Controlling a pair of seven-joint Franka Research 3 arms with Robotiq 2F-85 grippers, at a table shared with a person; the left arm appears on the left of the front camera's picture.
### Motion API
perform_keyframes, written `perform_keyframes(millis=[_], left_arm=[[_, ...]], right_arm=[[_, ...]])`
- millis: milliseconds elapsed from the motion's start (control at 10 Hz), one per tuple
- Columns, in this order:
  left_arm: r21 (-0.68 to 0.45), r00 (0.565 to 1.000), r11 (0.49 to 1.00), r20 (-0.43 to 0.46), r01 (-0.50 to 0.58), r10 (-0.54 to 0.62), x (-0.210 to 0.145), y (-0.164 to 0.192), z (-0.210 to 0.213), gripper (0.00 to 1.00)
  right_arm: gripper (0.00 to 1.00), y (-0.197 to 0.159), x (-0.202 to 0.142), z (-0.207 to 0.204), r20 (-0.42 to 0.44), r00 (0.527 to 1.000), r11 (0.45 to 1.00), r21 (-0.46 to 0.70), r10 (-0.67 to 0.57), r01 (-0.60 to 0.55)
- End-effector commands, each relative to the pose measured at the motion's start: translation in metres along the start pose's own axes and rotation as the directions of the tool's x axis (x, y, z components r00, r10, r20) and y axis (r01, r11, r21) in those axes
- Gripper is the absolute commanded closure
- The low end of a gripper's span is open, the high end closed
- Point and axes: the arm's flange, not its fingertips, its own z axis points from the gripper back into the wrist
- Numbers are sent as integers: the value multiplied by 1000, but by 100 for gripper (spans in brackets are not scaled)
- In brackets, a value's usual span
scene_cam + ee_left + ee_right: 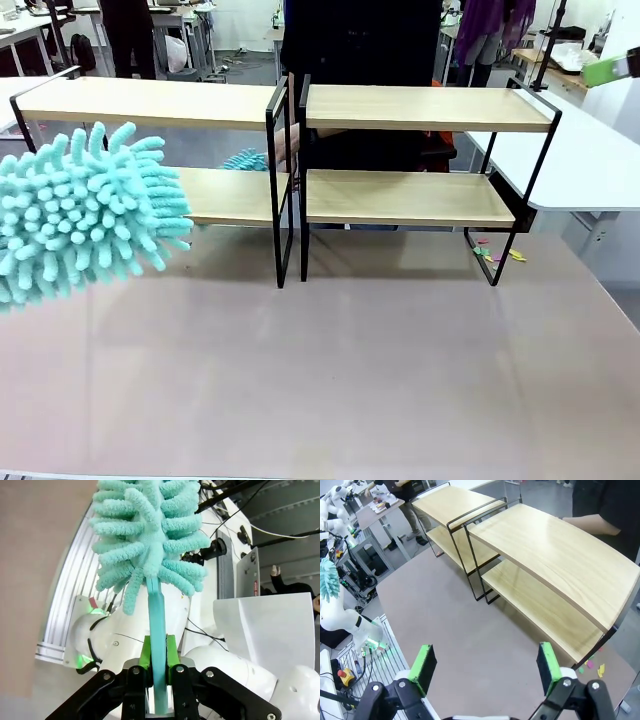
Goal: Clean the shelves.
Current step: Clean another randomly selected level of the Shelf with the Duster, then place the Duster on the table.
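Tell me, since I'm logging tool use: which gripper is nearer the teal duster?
Left. The left gripper has its fingers shut on the teal duster handle. The right gripper hangs open over the table, away from it.

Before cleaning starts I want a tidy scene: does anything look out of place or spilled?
Small coloured scraps lie scattered on the table at the right shelf's front right foot, like dropped litter. The two shelves stand upright and straight.

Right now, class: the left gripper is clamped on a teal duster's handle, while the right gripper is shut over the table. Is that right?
Not quite. The right gripper is open, its green pads wide apart in the right wrist view. The left gripper does clamp the teal duster.
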Motion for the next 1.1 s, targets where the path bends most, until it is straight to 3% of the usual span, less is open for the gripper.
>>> perform_keyframes(millis=[0, 1000], left_arm=[[-1, 1000, 1000, -5, 22, -22, -1, -4, 0, 87], [-1, 1000, 1000, -5, 22, -22, -1, -4, 0, 87]], right_arm=[[0, 1, 1, 0, 4, 1000, 1000, 2, 2, -2], [0, 1, 1, 0, 4, 1000, 1000, 2, 2, -2]])
